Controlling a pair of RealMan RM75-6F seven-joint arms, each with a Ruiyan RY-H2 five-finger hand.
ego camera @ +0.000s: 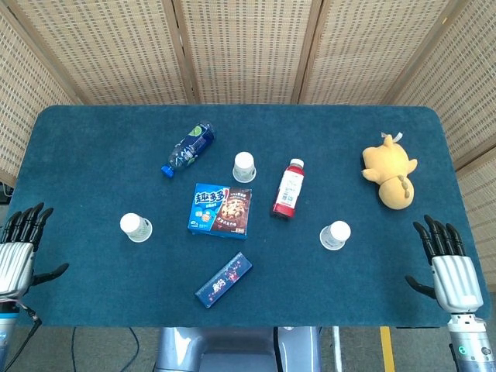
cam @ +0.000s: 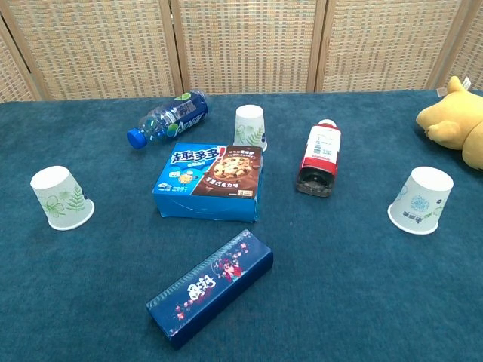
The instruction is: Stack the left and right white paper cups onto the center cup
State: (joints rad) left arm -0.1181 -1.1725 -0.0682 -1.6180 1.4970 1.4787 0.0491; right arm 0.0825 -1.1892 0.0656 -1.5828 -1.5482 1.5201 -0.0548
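Observation:
Three white paper cups stand upside down on the blue table. The left cup (ego camera: pixel 136 227) (cam: pixel 61 197) is near the left side, the center cup (ego camera: pixel 244 167) (cam: pixel 250 127) stands behind the cookie box, and the right cup (ego camera: pixel 335 235) (cam: pixel 421 200) is at the right. My left hand (ego camera: pixel 18 252) hovers at the table's left front edge, fingers spread, holding nothing. Off the right front corner, my right hand (ego camera: pixel 449 267) is likewise spread and empty. Neither hand shows in the chest view.
A blue cookie box (ego camera: pixel 221 210) lies mid-table, a dark blue long box (ego camera: pixel 224 279) in front of it. A blue bottle (ego camera: pixel 188 148) lies at back left, a red bottle (ego camera: pixel 287 188) right of the center cup. A yellow plush toy (ego camera: pixel 391 180) sits at far right.

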